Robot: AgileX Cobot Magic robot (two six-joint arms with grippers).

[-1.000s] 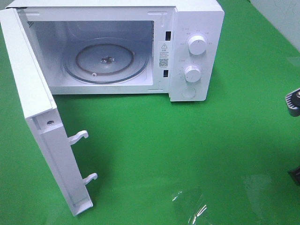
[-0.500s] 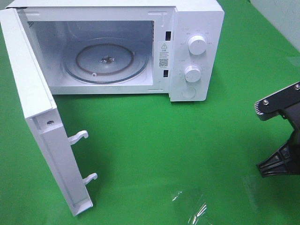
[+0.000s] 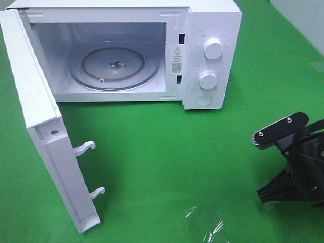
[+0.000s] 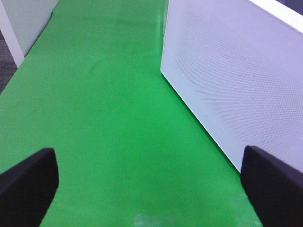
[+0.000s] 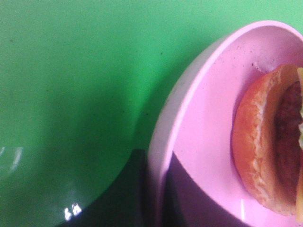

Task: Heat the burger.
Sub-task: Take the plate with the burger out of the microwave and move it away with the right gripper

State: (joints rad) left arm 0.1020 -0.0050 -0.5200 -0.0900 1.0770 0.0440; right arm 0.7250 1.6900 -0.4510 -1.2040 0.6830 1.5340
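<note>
Carrying in progress, by the look of it: right gripper (image 5: 158, 198) pinched tight on the rim of the round pink plate (image 5: 208, 137), dark fingers (image 5: 184, 189) clamped either side of the edge in the right wrist view. Round burger with glossy golden-brown bun and dark patty (image 5: 270, 142) sitting on that plate, well inside the rim, with a sliver of yellow cheese just showing at the frame edge. In the high view only the black right arm (image 3: 296, 167) visible low at the right edge, plate and burger out of sight there. Best done slowly and level, since a rim grip leaves the plate cantilevered and a tilt could probably slide the burger; worth approaching the white microwave oven (image 3: 212, 55) from the front, low enough to clear the top of the opening, then setting the plate centred on the round glass turntable (image 3: 114, 66). Cavity bare, hinged white door (image 3: 50, 142) swung wide open to the left, its two latch hooks sticking out toward the middle and best avoided. Left gripper (image 4: 151, 184) spread wide, holding nothing, just beside the perforated outer face of that door. Underfoot, a smooth green cloth-covered table (image 3: 167, 152), with a scrap of clear shiny film (image 3: 207, 223) near the front edge. Pale wall panels at the far corners, room otherwise hard to make out.
</note>
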